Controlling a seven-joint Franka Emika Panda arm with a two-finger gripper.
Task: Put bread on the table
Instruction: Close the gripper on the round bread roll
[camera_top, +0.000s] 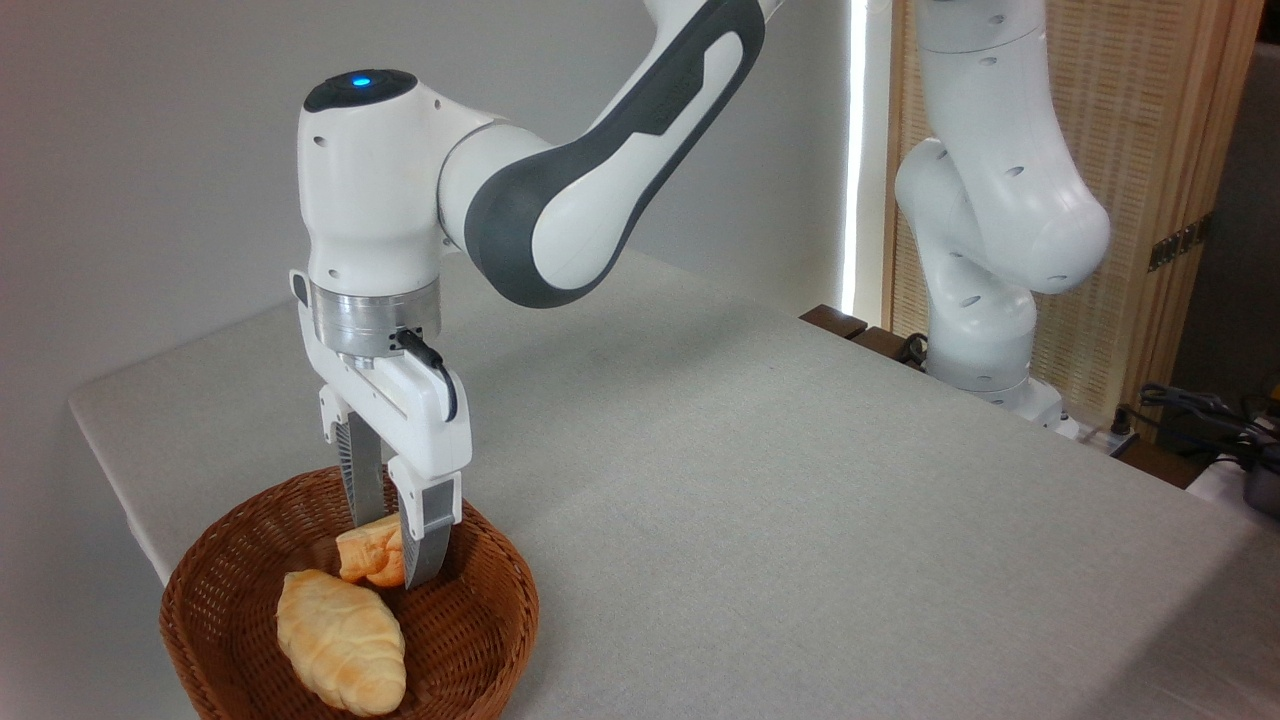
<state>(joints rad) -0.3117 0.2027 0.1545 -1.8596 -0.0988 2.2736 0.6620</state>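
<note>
Jaws (395, 560) are fully open and straddle the bread (368, 555) without squeezing it, one finger behind it and one in front, the bun tipped between them. It sits inside the basket (480, 640), at about twelve o'clock of the bowl's middle; whether its underside touches the weave I cannot tell.

The bread is a small thick round bun, pale and flaky on one face, deeper orange along its edge. At six o'clock from it, touching or nearly so, lies a longer oval loaf (342, 640), pale golden with soft ridges across its back. The basket is round, brown woven wicker with a raised rim, standing at the near-left corner of the worktop (800, 500), which is a wide rectangular surface under plain grey-beige fabric with rounded edges.

The fingers are grey and ribbed on the inner faces, set in a white block under a bright metal collar. The wrist points straight down over the basket, a blue light on its cap. From it a white and dark grey link climbs toward two o'clock out of view. The arm's white base column stands beyond the worktop's far right edge, before a slatted wooden screen (1150, 180).
</note>
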